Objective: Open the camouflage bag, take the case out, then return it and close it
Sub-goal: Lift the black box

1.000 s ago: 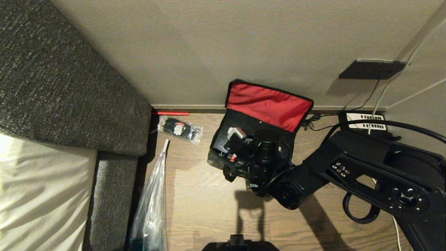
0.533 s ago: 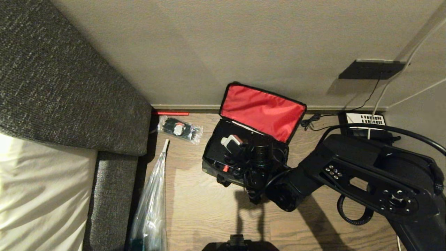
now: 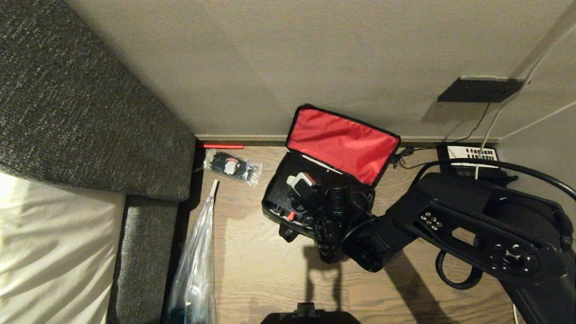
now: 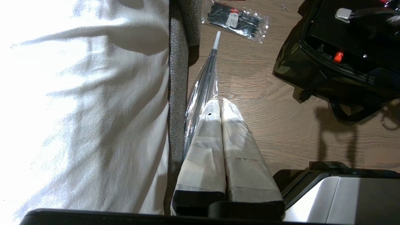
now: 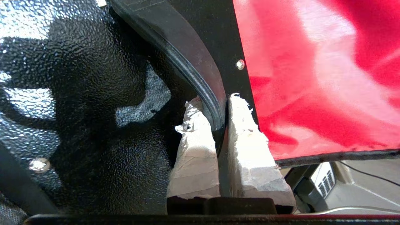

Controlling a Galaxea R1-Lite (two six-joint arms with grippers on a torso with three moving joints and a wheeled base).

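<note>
We see our right gripper (image 5: pixel 220 109) pinching the black handle (image 5: pixel 187 59) of the case (image 3: pixel 288 198), which sits inside the open camouflage bag (image 4: pixel 297 59) on the floor by the wall, our left gripper (image 4: pixel 220 107) hanging pressed together, no writing legible.

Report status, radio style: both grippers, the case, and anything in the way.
Right gripper shut on the case handle. Case sits inside the open camouflage bag. Left gripper shut, parked by the sofa. Nothing seen blocking.
</note>
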